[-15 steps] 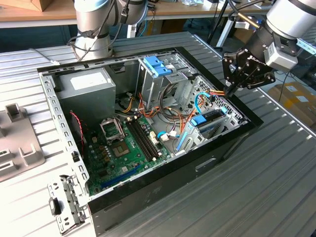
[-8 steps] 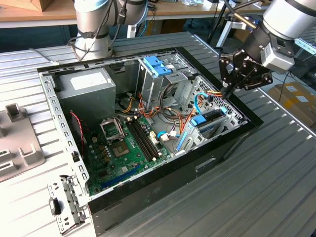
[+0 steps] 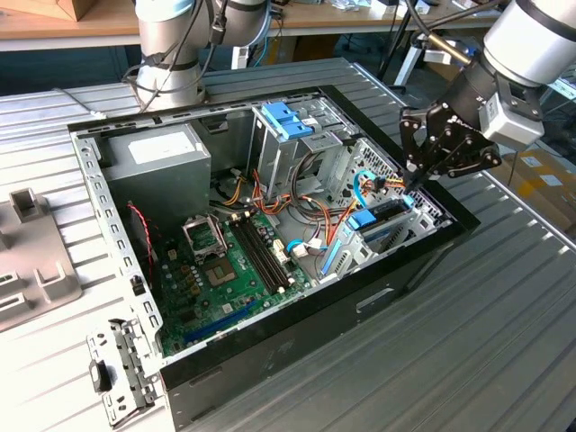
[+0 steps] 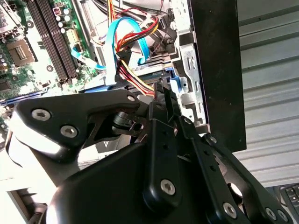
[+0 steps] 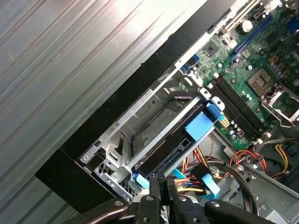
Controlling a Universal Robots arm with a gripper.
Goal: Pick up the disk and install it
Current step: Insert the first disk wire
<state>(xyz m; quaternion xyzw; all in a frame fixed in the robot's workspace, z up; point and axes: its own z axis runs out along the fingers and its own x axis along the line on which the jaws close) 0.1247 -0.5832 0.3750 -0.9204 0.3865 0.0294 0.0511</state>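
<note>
Open computer case (image 3: pixel 270 306) lies on ribbed metal bench (image 3: pixel 504 342), motherboard (image 3: pixel 225 270) exposed inside. Drive bay (image 5: pixel 154 126) sits at case corner nearest arm. Disk (image 5: pixel 180 140) rests slotted in that bay, blue tab (image 5: pixel 200 125) toward motherboard. Tool (image 5: pixel 161 189) hovers at disk's cable end, fingers nearly together, something thin clamped. Judgement: seating push should run straight along bay rails, clear of coloured power wires (image 5: pixel 191 179).
</note>
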